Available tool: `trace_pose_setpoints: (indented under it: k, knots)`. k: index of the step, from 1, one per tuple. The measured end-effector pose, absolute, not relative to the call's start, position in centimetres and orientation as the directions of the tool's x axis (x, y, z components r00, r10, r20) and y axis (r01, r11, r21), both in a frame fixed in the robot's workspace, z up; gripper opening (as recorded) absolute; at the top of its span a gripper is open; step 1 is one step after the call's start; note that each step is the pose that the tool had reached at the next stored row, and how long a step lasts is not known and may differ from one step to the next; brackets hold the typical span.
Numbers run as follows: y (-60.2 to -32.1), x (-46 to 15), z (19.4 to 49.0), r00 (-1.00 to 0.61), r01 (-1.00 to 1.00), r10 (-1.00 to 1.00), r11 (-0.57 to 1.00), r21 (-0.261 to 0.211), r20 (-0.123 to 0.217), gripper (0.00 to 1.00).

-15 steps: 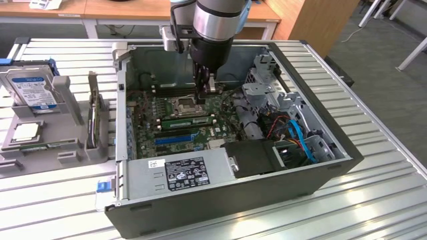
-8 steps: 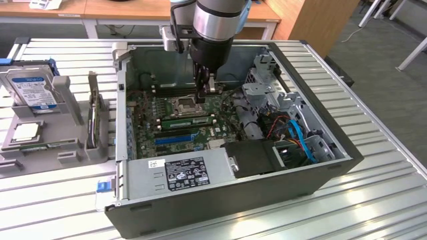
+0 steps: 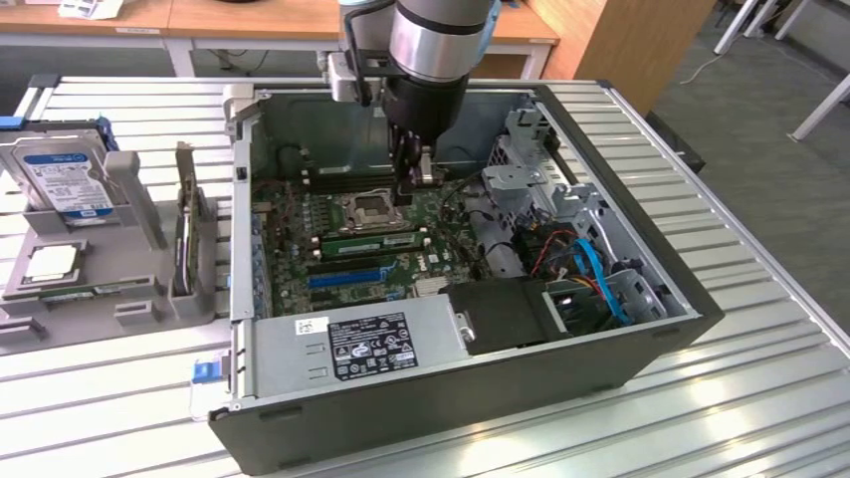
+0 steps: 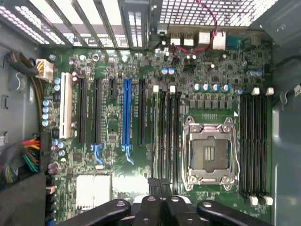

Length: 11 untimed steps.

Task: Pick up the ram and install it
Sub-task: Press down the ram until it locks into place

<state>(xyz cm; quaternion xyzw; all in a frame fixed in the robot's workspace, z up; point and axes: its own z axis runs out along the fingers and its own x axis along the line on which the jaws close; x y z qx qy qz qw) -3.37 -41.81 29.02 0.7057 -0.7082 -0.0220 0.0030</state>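
One arm is reaching into the open computer case (image 3: 638, 329), its jaws (image 3: 413, 171) shut and empty, close to the processor socket (image 4: 210, 153) on the motherboard (image 4: 113, 183).

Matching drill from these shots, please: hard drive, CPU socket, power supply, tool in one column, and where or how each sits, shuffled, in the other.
Column 1:
1. hard drive
2. CPU socket
3. power supply
4. tool

Column 2:
A. shut, low over the motherboard
B. upright in the grey holder, outside the case, on the exterior view's left
C. on the motherboard, between two banks of memory slots
D. inside the case along its near wall, label facing up

Pairs: 1-B, 2-C, 3-D, 4-A
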Motion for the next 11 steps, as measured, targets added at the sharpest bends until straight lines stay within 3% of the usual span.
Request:
trace_pose_setpoints:
  k: [11]
  knots:
    - [-41.8, -0.9, 29.0, -0.004, -0.999, -1.0, 0.003, 0.035, -0.027, 0.1]
